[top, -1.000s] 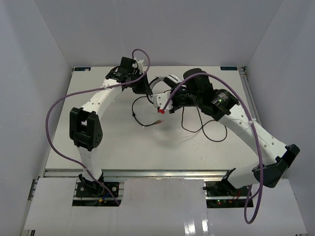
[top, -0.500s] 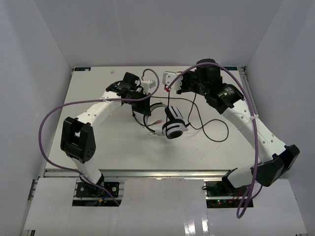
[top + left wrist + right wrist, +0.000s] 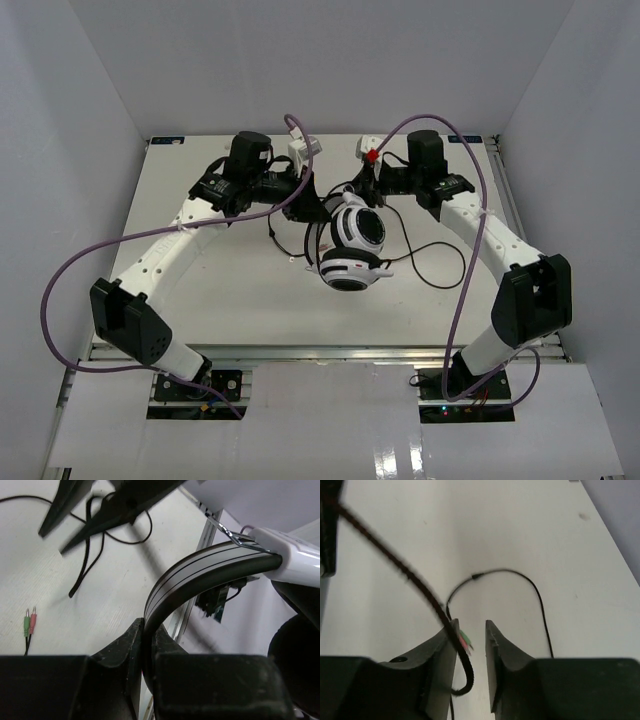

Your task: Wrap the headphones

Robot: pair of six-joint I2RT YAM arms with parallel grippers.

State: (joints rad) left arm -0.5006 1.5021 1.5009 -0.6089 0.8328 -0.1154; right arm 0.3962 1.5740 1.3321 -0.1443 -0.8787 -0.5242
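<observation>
Left gripper is clamped on the headband, w/ the headphones hanging just beyond it. Right gripper: jaws apart, cable slack thru the gap. Farther out, cable lies loose on the table, plugs free; wrapping looks barely begun.

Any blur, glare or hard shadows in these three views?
Top view: sharp, evenly lit, glare only on the glossy near strip. Left wrist: headband crisp, the dark shapes top left smeared. Right wrist: the cable crossing near the fingers is soft; the table behind is soft too.
</observation>
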